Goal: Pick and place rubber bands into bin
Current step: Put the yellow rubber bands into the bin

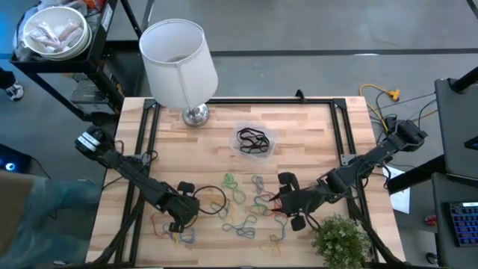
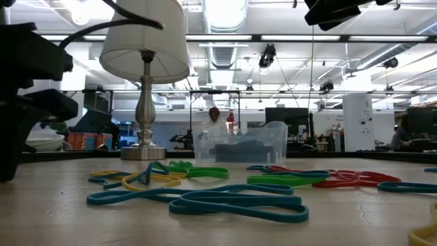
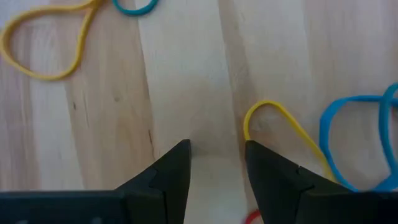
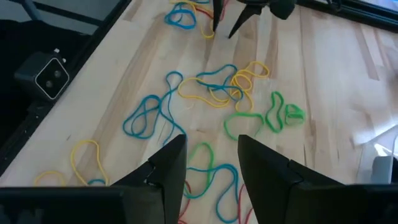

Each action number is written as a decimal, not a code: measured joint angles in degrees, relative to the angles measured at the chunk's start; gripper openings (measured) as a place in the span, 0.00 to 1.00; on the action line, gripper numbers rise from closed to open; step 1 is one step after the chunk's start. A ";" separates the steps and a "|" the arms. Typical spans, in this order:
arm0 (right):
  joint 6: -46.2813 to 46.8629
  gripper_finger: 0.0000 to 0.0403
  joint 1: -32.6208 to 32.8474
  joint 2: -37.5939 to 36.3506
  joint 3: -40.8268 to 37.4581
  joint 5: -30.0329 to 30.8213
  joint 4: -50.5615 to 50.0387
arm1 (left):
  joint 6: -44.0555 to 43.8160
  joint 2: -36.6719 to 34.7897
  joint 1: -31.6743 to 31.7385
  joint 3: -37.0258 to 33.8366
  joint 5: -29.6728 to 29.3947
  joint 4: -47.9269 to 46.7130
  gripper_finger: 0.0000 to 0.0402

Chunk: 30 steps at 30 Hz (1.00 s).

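Yellow rubber bands (image 3: 283, 127) just beside the left gripper (image 3: 217, 163)'s open, empty fingers.

Place: a robotics lab or open-plan workshop hall, not a home.
Ceiling: exposed ducts (image 2: 222, 51), pipes and long strip lights (image 2: 287, 37) run over a wide open floor in the low view.
Background: desks with monitors (image 2: 281, 117), a tall white cabinet (image 2: 357, 121) and a person (image 2: 214, 123) in white stand far beyond the table.
Work surface: a butcher-block wooden table (image 1: 299, 127) edged by a black metal frame (image 1: 342, 127).
Beside the right arm: a yellow cable (image 1: 379, 96) lies on the grey floor, and a keyboard (image 1: 464, 223) sits on a dark desk.
Beside the left arm: a black cart (image 1: 63, 63) carrying a white bowl (image 1: 54, 31).
Props: a white-shaded table lamp (image 1: 179, 63) and a small potted plant (image 1: 340, 240) stand on the table.
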 joint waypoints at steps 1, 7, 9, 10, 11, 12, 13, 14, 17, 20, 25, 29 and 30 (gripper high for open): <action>0.00 0.35 0.00 0.00 0.02 0.00 0.18 | -0.44 0.19 0.00 0.03 0.08 0.02 0.35; -0.22 0.33 0.02 0.00 0.07 -0.04 0.72 | -3.85 0.54 -0.10 0.29 1.44 -0.05 0.35; -0.22 0.33 0.02 0.00 0.07 -0.04 0.70 | -4.23 0.18 -0.24 0.47 1.91 -0.17 0.35; -0.22 0.33 0.02 0.00 0.07 -0.04 0.73 | -4.26 0.04 -0.24 0.62 2.48 -0.21 0.35; -0.24 0.34 0.02 0.00 0.07 -0.04 0.73 | -4.23 -0.15 -0.29 0.81 3.14 -0.28 0.35; -0.22 0.34 0.02 0.00 0.07 -0.04 0.72 | -4.16 -0.49 -0.36 0.92 4.06 -0.28 0.35; -0.20 0.34 0.02 0.00 0.07 -0.06 0.70 | -3.95 -0.87 -0.44 0.96 4.38 -0.34 0.35; -0.18 0.34 0.02 0.00 0.06 -0.04 0.70 | -3.76 -1.28 -0.47 1.03 4.35 -0.39 0.35; -0.20 0.33 0.02 0.00 0.04 -0.09 0.71 | -3.70 -1.77 -0.41 1.03 4.20 -0.32 0.35; -0.20 0.32 0.02 0.00 0.02 -0.09 0.73 | -4.60 -1.48 -0.44 1.01 4.53 -0.21 0.35; -0.12 0.32 0.02 0.00 -0.06 -0.11 0.81 | -6.04 0.94 -0.56 1.03 5.25 -0.29 0.35; 0.00 0.32 0.02 0.02 -0.17 -0.13 0.81 | -7.98 3.09 -0.87 1.12 5.77 -0.61 0.35; 0.00 0.32 0.02 0.02 -0.17 -0.11 0.84 | -8.73 3.43 -1.04 1.12 5.74 -0.94 0.35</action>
